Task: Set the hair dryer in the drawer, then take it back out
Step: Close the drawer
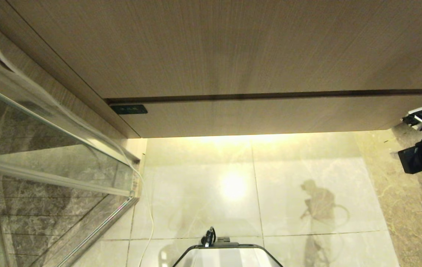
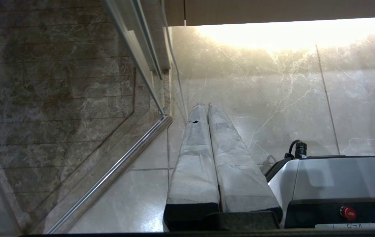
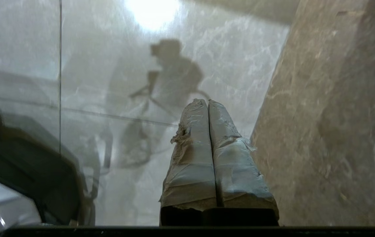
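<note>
Below the closed drawer (image 1: 263, 116), my right claw (image 3: 207, 103) hangs pinched and empty; next I must pull it open.

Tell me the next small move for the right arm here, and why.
Probably bring the right gripper in toward the drawer front to pull it open. The drawer is closed flush under the cabinet panel, no hair dryer is in view, and the gripper is shut and empty over the floor, off the drawer's right end. The left gripper is parked.

Glossy pale marble floor tiles (image 1: 203, 193) spread below the claw, a slanted glass shower panel with metal frame (image 1: 48, 148) far across, brown stone wall (image 3: 332, 115) just beside.
</note>
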Controlling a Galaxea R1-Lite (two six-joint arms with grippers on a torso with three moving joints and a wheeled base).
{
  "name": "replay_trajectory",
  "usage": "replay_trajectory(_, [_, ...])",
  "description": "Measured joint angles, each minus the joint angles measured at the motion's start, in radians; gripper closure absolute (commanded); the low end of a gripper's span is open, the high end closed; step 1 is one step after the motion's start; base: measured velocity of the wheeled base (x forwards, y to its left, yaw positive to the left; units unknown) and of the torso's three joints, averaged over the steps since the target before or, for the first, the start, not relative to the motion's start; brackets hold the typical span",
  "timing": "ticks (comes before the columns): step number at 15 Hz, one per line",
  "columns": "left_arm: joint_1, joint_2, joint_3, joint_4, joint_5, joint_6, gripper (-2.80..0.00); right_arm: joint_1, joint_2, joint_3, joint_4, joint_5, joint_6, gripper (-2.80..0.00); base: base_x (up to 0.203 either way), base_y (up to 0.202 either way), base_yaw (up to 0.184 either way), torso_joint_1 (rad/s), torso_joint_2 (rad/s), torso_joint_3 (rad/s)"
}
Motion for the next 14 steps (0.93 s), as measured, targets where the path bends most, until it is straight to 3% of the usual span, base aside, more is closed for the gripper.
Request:
replay_trajectory(4, [0.000, 0.000, 0.000, 0.000, 0.000, 0.000, 0.00, 0.027, -0.112, 0.053, 0.059, 0.032, -0.045, 0.00, 0.000, 0.000, 0.000, 0.000, 0.00, 0.000])
replay_trajectory(8, [0.000, 0.000, 0.000, 0.000, 0.001, 0.000, 0.00, 0.084, -0.242, 0.116, 0.071, 0.189, -0.049, 0.00, 0.000, 0.000, 0.000, 0.000, 0.00, 0.000])
replay_trajectory(11, [0.000, 0.000, 0.000, 0.001, 0.001, 0.000, 0.00, 0.200, -0.345, 0.169, 0.064, 0.291, -0.054, 0.00, 0.000, 0.000, 0.000, 0.000, 0.00, 0.000])
replay_trajectory(14, [0.000, 0.000, 0.000, 0.001, 0.001, 0.000, 0.00, 0.343, -0.419, 0.230, 0.049, 0.318, -0.119, 0.00, 0.000, 0.000, 0.000, 0.000, 0.00, 0.000])
